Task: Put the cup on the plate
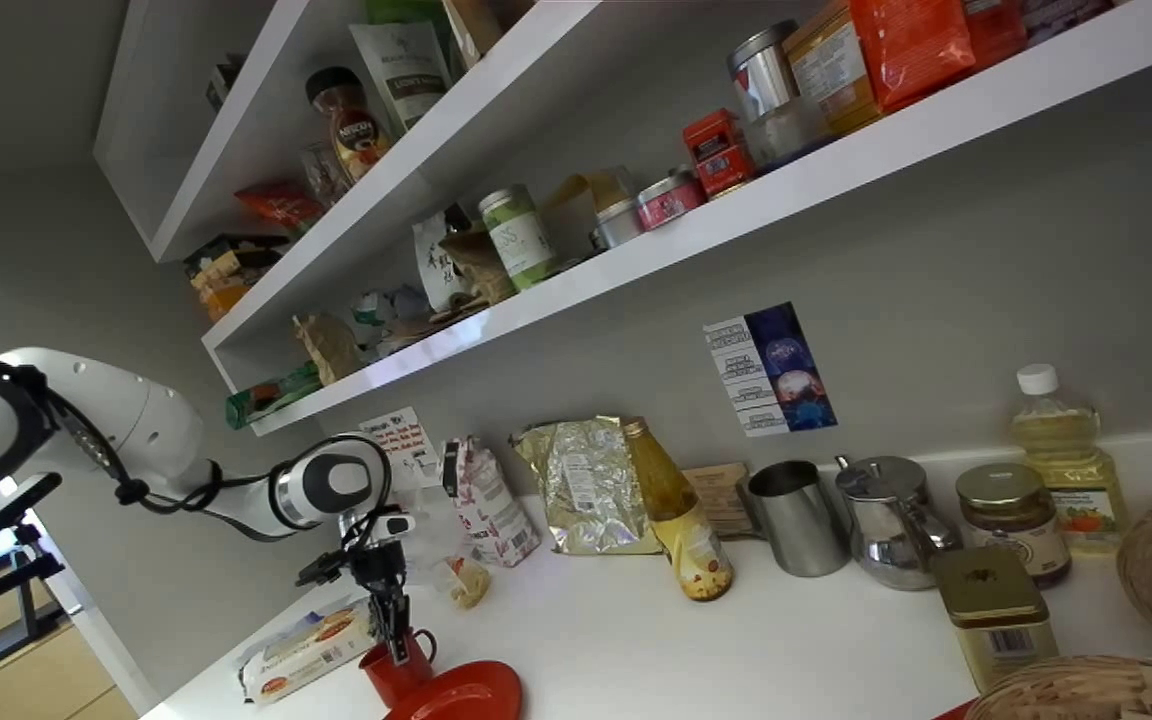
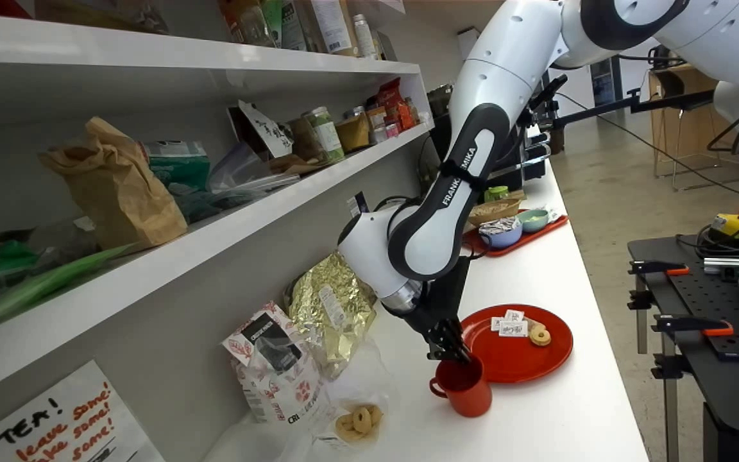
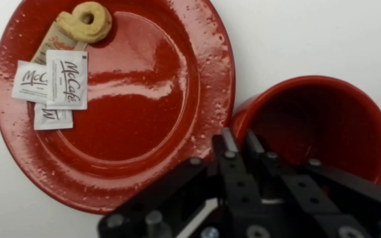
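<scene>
The small red cup [image 2: 470,394] stands upright beside the red plate [image 2: 504,367], on the plate's near side in this exterior view. The cup also shows in an exterior view [image 1: 394,680], next to the partly cut-off plate [image 1: 471,690]. In the wrist view the cup's dark inside [image 3: 329,125] is at the right and the plate [image 3: 141,129] at the left, their rims close together. My gripper [image 3: 241,137] has one finger inside the cup and one outside, closed on its rim. I cannot tell whether the cup's base touches the table.
Sugar packets [image 3: 67,79] and a ring-shaped biscuit [image 3: 89,22] lie on the plate. A bag of ring biscuits [image 2: 360,422], a flour bag [image 2: 280,372] and a gold foil bag [image 2: 331,308] stand by the wall. A long package [image 1: 311,650] lies beside the cup. A shelf [image 1: 576,290] overhangs.
</scene>
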### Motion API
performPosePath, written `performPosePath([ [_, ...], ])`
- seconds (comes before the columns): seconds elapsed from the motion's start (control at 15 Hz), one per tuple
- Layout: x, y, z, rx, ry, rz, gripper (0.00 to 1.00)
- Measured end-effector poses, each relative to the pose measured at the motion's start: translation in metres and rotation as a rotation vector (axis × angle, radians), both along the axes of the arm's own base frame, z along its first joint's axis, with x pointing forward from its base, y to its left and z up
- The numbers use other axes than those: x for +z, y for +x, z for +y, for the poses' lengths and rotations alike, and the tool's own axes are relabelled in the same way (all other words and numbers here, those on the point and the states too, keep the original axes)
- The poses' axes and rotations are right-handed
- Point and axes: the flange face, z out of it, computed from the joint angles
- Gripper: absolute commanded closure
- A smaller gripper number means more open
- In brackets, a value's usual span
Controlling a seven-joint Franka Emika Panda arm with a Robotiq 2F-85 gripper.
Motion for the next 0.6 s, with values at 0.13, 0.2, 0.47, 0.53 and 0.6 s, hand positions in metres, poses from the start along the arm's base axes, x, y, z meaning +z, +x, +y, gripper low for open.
performPosePath([
  [0.13, 0.002, 0.003, -0.007, -0.015, 0.003, -0.001, 0.98],
  [0.2, 0.004, 0.005, -0.01, -0.022, 0.005, -0.004, 0.98],
  [0.47, 0.014, 0.01, -0.023, -0.044, 0.006, -0.017, 0.98],
  [0.53, 0.015, 0.01, -0.025, -0.048, 0.005, -0.018, 0.98],
  [0.6, 0.016, 0.01, -0.026, -0.05, 0.005, -0.018, 0.98],
])
